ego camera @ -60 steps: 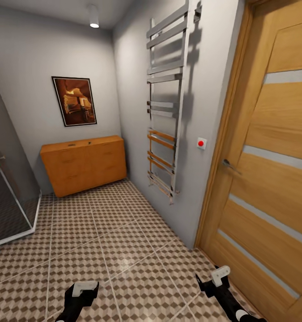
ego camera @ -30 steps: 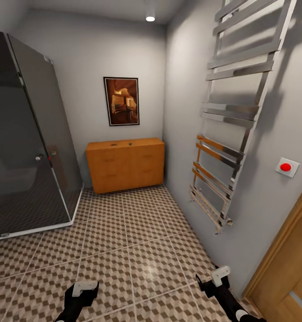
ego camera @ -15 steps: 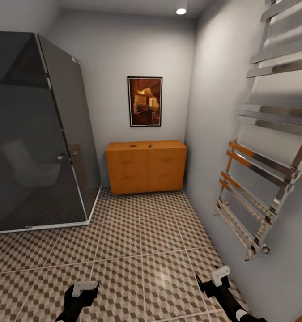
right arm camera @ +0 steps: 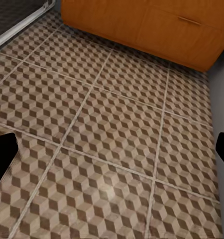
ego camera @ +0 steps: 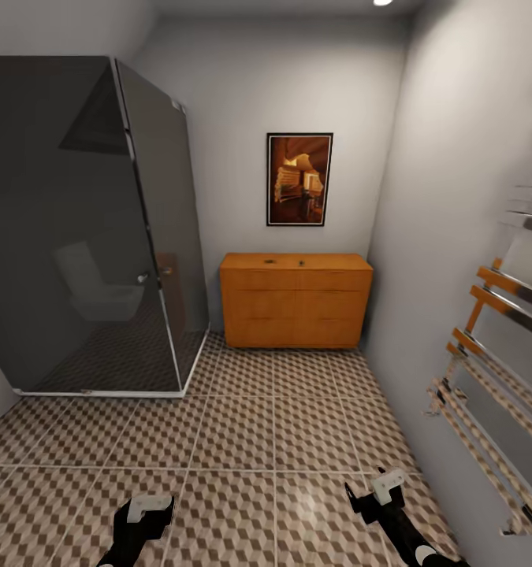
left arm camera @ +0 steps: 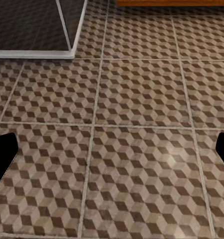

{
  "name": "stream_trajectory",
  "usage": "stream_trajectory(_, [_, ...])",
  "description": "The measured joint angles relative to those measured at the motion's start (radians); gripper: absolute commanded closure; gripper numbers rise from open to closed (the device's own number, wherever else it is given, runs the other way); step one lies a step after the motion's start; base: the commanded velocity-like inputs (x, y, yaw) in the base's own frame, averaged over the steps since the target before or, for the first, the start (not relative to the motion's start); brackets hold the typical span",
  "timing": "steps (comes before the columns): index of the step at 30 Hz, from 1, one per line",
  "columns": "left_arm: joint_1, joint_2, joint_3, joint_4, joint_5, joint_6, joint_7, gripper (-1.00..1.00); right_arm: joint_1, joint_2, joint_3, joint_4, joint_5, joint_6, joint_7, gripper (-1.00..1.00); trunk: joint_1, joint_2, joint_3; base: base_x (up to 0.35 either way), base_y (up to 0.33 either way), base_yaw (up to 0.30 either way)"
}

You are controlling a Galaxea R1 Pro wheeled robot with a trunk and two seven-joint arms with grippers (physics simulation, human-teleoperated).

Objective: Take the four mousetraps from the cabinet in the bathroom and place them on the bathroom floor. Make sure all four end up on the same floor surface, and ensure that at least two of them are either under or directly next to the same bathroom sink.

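Right now both pincers hang low and hold nothing. The left gripper [ego camera: 149, 506] is at about 7 o'clock in the head view and the right gripper [ego camera: 381, 486] at about 5 o'clock. In each wrist view the two dark finger tips sit far apart at the edges, so both are wide open, with only the bathroom floor [ego camera: 242, 425] between them.

Next comes that floor, with its brown and grey cube tiles, running all the way up to the cabinet [ego camera: 295, 299]. The orange-brown cabinet stands against the back wall, at about 12 o'clock and well apart from the robot. Two tiny dark things lie on its top; they may be mousetraps [ego camera: 286, 261], but they are too small to tell.

What could go wrong? I think the robot could bump things on the way. The dark glass shower [ego camera: 84, 228] stands at 10 o'clock, and its corner pokes out near the path. The shiny towel rail [ego camera: 494, 378] sticks out from the wall at 3 o'clock, close to the right arm. If the robot rolls crooked, an arm could hit either one. It could also stop too far away to reach the cabinet.
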Motion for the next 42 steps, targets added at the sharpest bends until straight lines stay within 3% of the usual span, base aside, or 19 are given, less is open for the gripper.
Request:
stream_trajectory(19, [0.000, 0.001, 0.000, 0.000, 0.000, 0.000, 0.000, -1.00, 0.000, 0.000, 0.000, 0.000, 0.000, 0.000, 0.000, -1.00, 0.000, 0.000, 0.000, 0.330, 0.000, 0.216])
stream_trajectory(28, [0.000, 0.000, 0.000, 0.000, 0.000, 0.000, 0.000, -1.00, 0.000, -0.001, 0.000, 0.000, 0.000, 0.000, 0.001, -1.00, 0.000, 0.000, 0.001, 0.330, 0.000, -0.031])
stream_trajectory(42, [0.000, 0.000, 0.000, 0.000, 0.000, 0.000, 0.000, -1.00, 0.000, -0.001, 0.000, 0.000, 0.000, 0.000, 0.001, -1.00, 0.000, 0.000, 0.016, 0.329, 0.000, -0.200])
